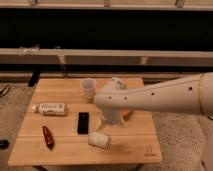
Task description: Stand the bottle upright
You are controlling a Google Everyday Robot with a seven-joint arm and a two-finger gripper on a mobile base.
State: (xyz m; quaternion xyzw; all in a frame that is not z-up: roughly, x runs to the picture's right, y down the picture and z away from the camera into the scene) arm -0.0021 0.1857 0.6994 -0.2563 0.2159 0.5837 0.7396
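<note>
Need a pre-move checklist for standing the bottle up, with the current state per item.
1. Bottle located: ok. It lies on its side near the left edge of the table.
2. Bottle free of neighbours: ok. The cup and the red object are both apart from it.
3. Hand at the bottle: not ok. It is mid-table, to the right of the black object and well away from the bottle.
4. Straight path to the bottle: ok. The black object lies between them, but well below the hand.
5. Which end holds the cap: the left end.
</note>
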